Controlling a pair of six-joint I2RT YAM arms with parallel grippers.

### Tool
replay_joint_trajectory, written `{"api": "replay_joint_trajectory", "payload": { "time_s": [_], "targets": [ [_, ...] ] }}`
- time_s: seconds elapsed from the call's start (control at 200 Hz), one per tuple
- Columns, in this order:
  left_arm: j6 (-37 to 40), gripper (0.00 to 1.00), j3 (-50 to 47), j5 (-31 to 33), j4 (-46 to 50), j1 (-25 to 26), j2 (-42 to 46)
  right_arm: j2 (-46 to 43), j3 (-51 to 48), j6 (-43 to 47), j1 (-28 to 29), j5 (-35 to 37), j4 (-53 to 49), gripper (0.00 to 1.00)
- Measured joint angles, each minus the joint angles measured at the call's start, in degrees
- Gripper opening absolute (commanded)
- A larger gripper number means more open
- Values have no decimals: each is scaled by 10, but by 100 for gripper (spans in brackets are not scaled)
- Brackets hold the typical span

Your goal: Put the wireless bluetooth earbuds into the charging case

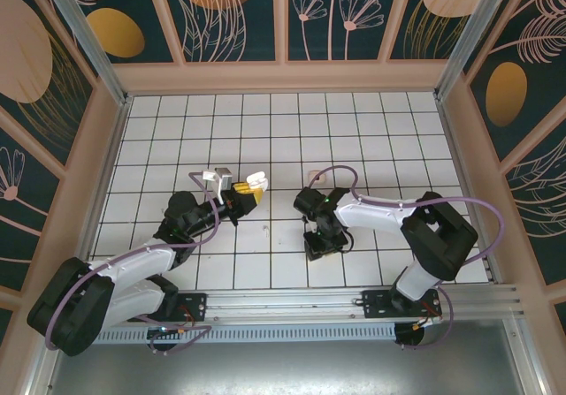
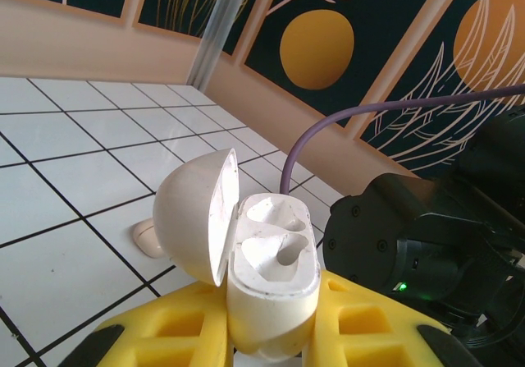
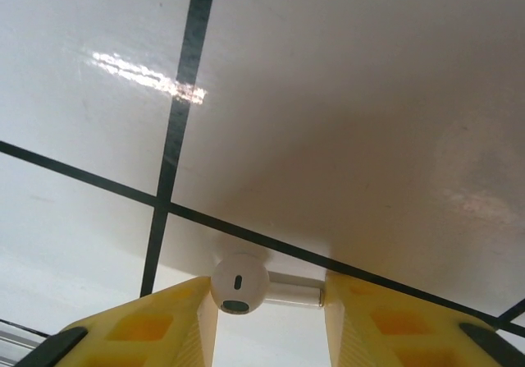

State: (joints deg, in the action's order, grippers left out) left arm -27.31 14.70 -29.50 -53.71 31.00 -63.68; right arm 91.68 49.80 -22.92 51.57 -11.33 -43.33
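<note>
Down on the table, my right gripper straddles one earbud lying flat, head by one finger, stem tip by the other; I cannot tell whether it is truly pinched. My left gripper is clenched on the case, lid open, both sockets empty. I'd squeeze gently end to end, lift straight, and watch the bud doesn't pivot or squirt out, since the stem must drop into a socket

Cream-white charging case, white earbud, yellow-fingered right tool, white desk gridded black, teal walls with orange discs
</note>
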Motion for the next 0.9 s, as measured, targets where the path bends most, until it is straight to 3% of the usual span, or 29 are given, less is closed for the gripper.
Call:
{"api": "replay_joint_trajectory", "payload": {
  "time_s": [0.245, 0.49, 0.901],
  "targets": [
    [0, 21, 0, 0, 0, 0, 0, 0, 2, -24, -15, 19, 3, 36],
    [0, 21, 4, -2, 2, 0, -2, -12, 9, -49, -66, 45, 7, 45],
    [0, 21, 15, -5, 4, 0, -9, -34, 35, -24, -81, 22, -4, 46]
  ]
}}
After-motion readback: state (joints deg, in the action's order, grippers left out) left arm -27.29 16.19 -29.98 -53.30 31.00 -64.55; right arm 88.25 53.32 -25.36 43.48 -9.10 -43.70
